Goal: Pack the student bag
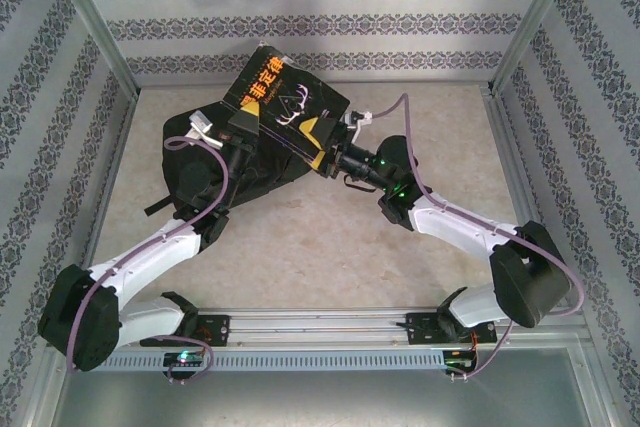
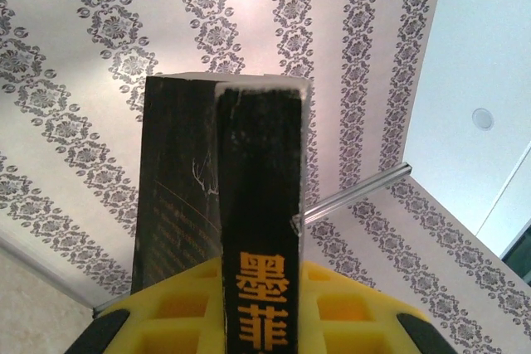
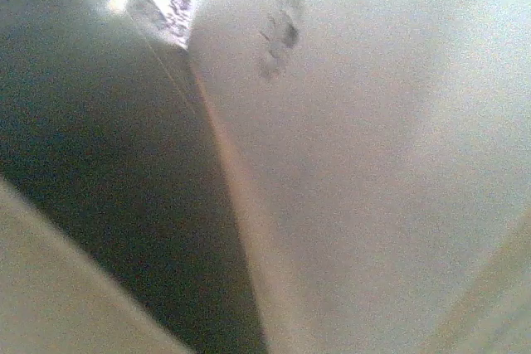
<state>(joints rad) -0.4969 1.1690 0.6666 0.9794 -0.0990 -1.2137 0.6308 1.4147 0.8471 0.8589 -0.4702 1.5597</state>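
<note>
The student bag point(image 1: 195, 167) lies as a black heap on the table's left middle. Above its right part a black book point(image 1: 285, 97) with yellow characters is held tilted. My left gripper point(image 1: 245, 129) comes up from the bag side. In the left wrist view it point(image 2: 260, 275) is shut on the book point(image 2: 257, 196), with the spine upright between the yellow fingers point(image 2: 178, 304). My right gripper point(image 1: 322, 145) is at the book's lower right corner, its yellow fingers apart on either side of the edge. The right wrist view is a blur of dark and grey surfaces very close to the lens.
Bare beige tabletop point(image 1: 400, 247) stretches to the right and front of the bag. Patterned walls and metal frame posts point(image 1: 92, 17) close the space in. A rail point(image 1: 320, 327) runs along the near edge between the arm bases. The small white point(image 1: 203, 125) piece over the bag is part of my left wrist.
</note>
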